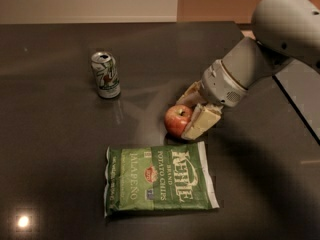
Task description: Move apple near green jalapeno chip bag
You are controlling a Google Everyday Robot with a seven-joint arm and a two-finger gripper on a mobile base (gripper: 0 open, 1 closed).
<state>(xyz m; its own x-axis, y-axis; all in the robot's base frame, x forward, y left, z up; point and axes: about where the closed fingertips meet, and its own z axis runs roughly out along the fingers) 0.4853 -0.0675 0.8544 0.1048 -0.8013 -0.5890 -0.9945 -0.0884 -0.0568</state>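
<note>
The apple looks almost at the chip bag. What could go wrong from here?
The end effector is opening at the apple beside the bag's far edge, on a smooth table. The round apple might roll off, perhaps toward the can. If the arm moves closer, the near finger could land on the bag and shove or crush it.
</note>
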